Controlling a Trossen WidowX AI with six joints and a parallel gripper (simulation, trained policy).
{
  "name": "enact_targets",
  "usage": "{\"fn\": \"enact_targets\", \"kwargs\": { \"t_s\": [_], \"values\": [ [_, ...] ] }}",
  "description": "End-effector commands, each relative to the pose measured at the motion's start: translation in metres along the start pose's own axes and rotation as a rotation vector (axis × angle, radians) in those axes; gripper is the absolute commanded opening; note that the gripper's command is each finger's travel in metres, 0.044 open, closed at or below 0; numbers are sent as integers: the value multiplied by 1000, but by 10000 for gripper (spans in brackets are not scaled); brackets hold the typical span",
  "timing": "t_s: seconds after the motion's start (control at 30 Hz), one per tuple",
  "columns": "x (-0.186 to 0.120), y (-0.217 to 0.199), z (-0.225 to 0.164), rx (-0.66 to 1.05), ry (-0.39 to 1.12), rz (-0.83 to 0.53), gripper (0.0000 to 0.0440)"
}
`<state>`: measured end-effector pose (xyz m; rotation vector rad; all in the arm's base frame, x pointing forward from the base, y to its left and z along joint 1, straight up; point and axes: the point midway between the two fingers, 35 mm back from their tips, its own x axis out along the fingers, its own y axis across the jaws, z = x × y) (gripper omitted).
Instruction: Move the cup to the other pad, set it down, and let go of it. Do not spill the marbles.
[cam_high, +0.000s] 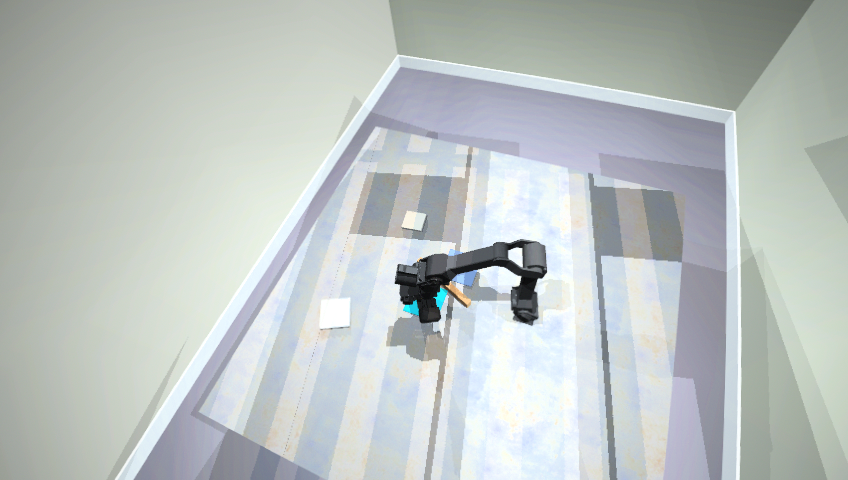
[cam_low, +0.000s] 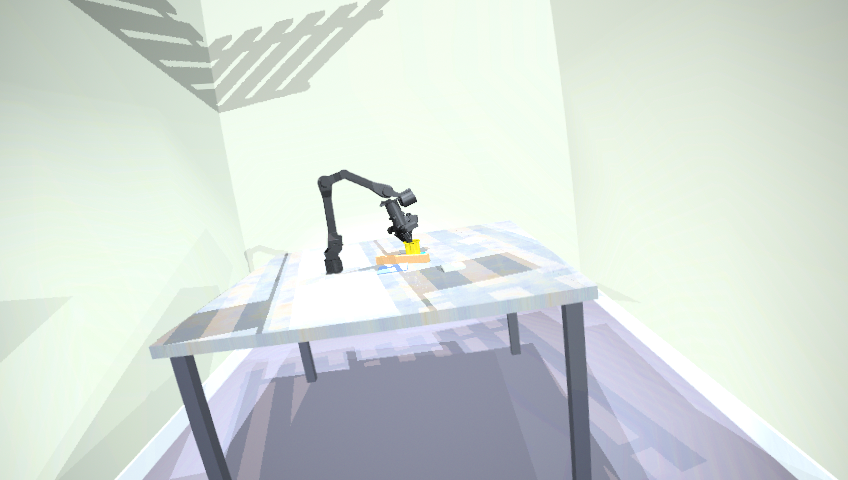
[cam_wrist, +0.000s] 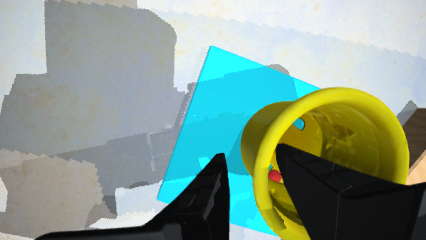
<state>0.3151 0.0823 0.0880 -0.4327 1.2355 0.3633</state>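
The yellow cup (cam_low: 412, 247) (cam_wrist: 287, 125) stands about upright on the cyan pad (cam_high: 414, 309) (cam_wrist: 200, 115), towards one side of it. In the wrist view a red marble (cam_wrist: 274, 175) and a small cyan spot show inside the cup; its other contents are hidden. My gripper (cam_wrist: 250, 156) is open. One finger reaches inside the cup's mouth, the other is outside, with a gap between it and the cup wall. The arm hides the cup in the top view. The blue pad (cam_high: 467, 277) (cam_low: 389, 269) has no cup on it.
A wooden bar (cam_high: 458, 295) (cam_low: 402, 259) (cam_wrist: 420, 172) lies between the two pads, close to the cup. A large white square (cam_high: 334, 313) and a smaller pale square (cam_high: 414, 221) lie farther out on the table. Arm shadows cross the tabletop.
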Motion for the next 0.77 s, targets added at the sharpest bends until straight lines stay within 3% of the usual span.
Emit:
{"fn": "enact_targets", "kwargs": {
  "t_s": [0.0,0.5,0.6,0.73],
  "values": [
    [-5,2,-5,7,-5,12,135],
    [-46,0,-3,41,-108,15,194],
    [-56,-3,-1,46,-135,7,228],
    [-66,-6,2,57,-162,-1,322]
  ]
}}
